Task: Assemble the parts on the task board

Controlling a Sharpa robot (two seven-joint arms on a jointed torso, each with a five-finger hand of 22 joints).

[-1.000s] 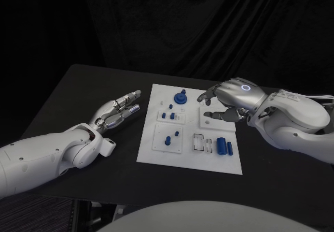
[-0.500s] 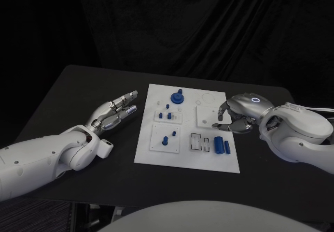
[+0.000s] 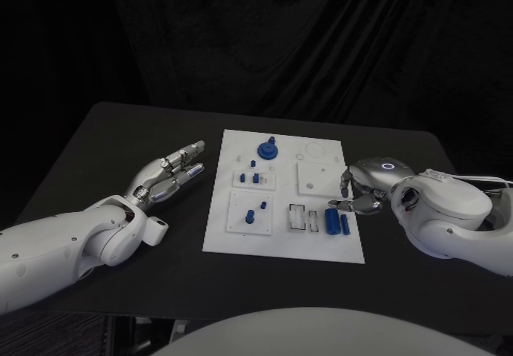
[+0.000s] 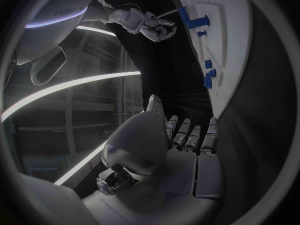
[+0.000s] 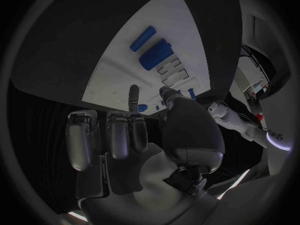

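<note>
the right robot hand (image 3: 362,190), holding nothing with curled fingers, has come nearer along the task board (image 3: 280,246) toward the two blue parts (image 3: 338,222), probably to pick one, while the left robot hand (image 3: 169,173) stays flat and empty above the counter (image 3: 118,141).

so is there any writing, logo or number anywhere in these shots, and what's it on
Short lettering on the robot's body, seen in the left wrist view: too bent and blurred to read.
Short lettering on the robot's body, seen in the right wrist view: too small to read.
Task board and parts: no text or numbers visible.
Back of the right hand: a lit ring, not a character.
</note>
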